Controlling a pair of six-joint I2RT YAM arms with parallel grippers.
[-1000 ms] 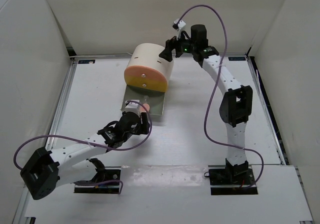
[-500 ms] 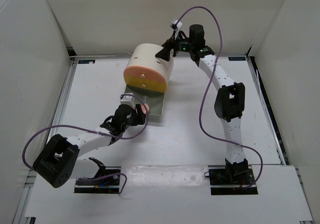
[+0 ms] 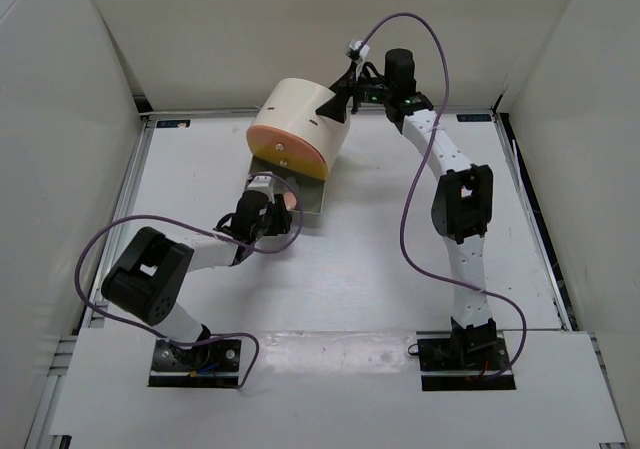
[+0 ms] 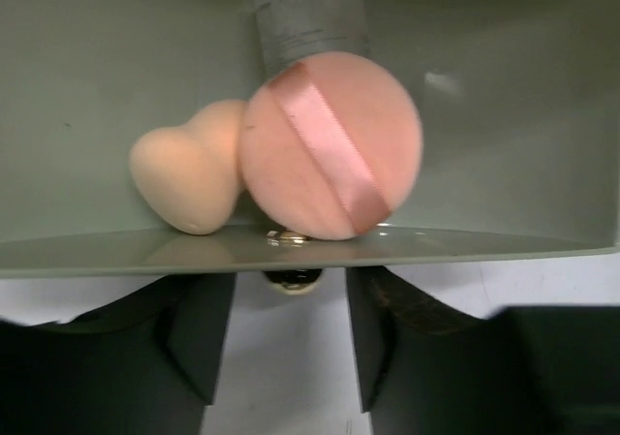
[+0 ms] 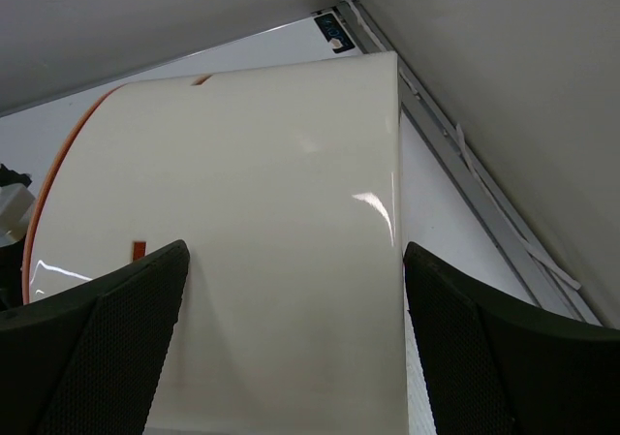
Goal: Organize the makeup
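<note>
the left fingers stand spread and released just before the low front rim of the grey-green open tray, with bare white worktop showing between them. a small shiny knob under that rim sits in the gap, and we see no finger touching it. behind the rim, inside the tray, the round pink puff with a satin ribbon stands close to the front edge. the peach egg-shaped sponge lies just beside it on its left. the worktop is open on both sides of the tray. the right fingers stand wide at the back edge of the big cream cylinder box, one over its curved side and the other just past the edge; we cannot tell if they press it.
</note>
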